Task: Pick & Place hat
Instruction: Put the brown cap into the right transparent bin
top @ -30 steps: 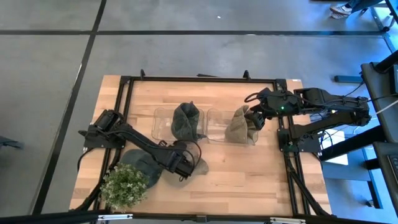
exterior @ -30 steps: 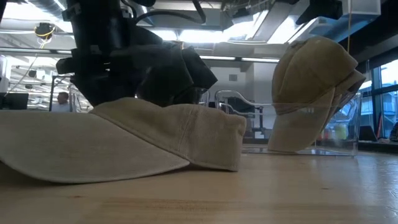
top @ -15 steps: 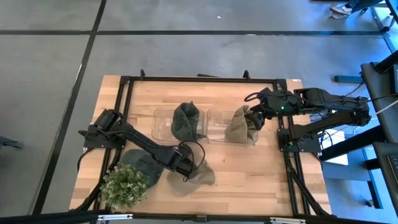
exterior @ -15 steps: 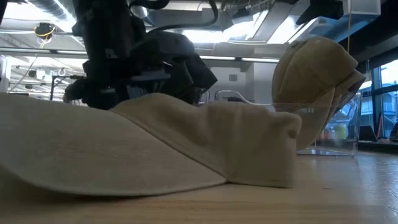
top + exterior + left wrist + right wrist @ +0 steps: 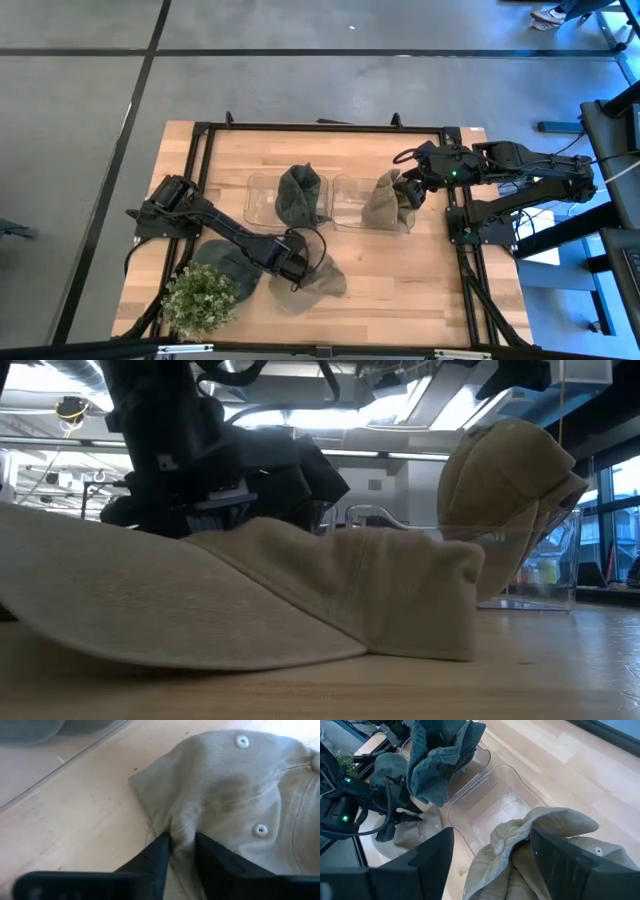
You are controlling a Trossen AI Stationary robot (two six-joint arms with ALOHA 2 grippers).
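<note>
- High view: my left pincer (image 5: pixel 297 270) sits low over the tan hat (image 5: pixel 312 285) near the front of the surface (image 5: pixel 400 270), beside a grey hat (image 5: pixel 228 262) and a plant (image 5: pixel 200 298). My right pincer (image 5: pixel 412 190) is at the right bin (image 5: pixel 350 200), on a second tan hat (image 5: pixel 385 203); the left bin (image 5: pixel 258 195) holds a dark hat (image 5: pixel 301 195).
- Low view: the tan hat (image 5: pixel 250 595) lies flat, my left pincer (image 5: pixel 200 480) on top of it.
- Left wrist view: my fingers (image 5: pixel 155 857) are nearly closed, pinching a fold of the hat (image 5: pixel 235 795).
- Right wrist view: my wide-spread fingers (image 5: pixel 565 855) straddle the second hat (image 5: pixel 540 850), which is draped on the bin (image 5: pixel 485 805).
</note>
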